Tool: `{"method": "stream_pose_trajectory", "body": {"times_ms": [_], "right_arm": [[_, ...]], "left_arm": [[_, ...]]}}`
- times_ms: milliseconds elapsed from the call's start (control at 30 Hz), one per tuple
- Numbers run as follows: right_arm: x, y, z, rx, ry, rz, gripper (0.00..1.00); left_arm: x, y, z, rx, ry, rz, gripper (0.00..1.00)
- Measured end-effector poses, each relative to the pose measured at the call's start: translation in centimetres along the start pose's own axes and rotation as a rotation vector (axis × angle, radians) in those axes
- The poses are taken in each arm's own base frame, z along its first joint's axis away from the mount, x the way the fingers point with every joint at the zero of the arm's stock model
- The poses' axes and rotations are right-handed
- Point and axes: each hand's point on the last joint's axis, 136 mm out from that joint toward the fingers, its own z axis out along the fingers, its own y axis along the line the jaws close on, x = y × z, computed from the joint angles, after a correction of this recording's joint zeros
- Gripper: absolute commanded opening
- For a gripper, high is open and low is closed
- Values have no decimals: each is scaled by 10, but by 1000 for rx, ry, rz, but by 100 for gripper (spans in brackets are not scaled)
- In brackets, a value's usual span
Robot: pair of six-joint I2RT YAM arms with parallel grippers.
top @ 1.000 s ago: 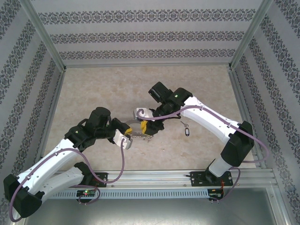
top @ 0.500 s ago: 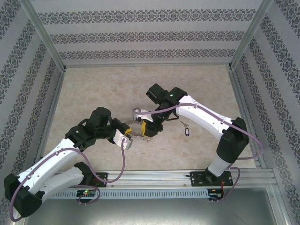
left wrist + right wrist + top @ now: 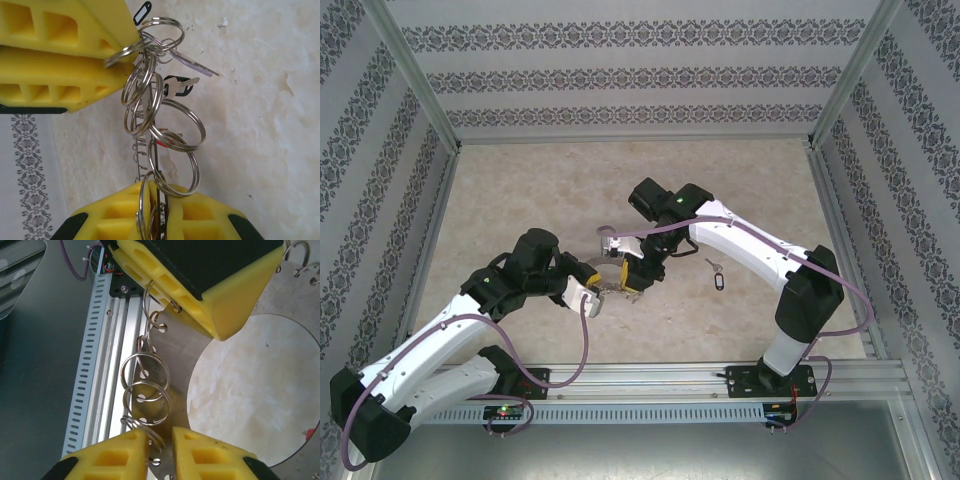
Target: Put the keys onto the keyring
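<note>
Because threading needs a steady keyring (image 3: 182, 357), the left gripper (image 3: 155, 200) is clamped shut on its flat rim, presenting it edge-on to the other arm. Reaching in from the far right with its wrist bent down, the right gripper (image 3: 161, 440) is still closing in on a split ring (image 3: 125, 50) hanging from that rim, probably to prise it open. One key (image 3: 717, 276) lies loose on the table (image 3: 520, 200), near the right arm.
</note>
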Motion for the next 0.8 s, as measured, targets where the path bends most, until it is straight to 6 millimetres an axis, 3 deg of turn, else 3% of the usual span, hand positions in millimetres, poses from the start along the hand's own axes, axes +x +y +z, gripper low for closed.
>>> {"method": "stream_pose_trajectory", "body": {"times_ms": [133, 800], "right_arm": [[1, -1, 0, 7, 6, 8, 0], [4, -3, -18, 225, -82, -183, 0]], "left_arm": [[2, -1, 1, 1, 11, -17, 0], [0, -6, 7, 33, -10, -197, 0]]}}
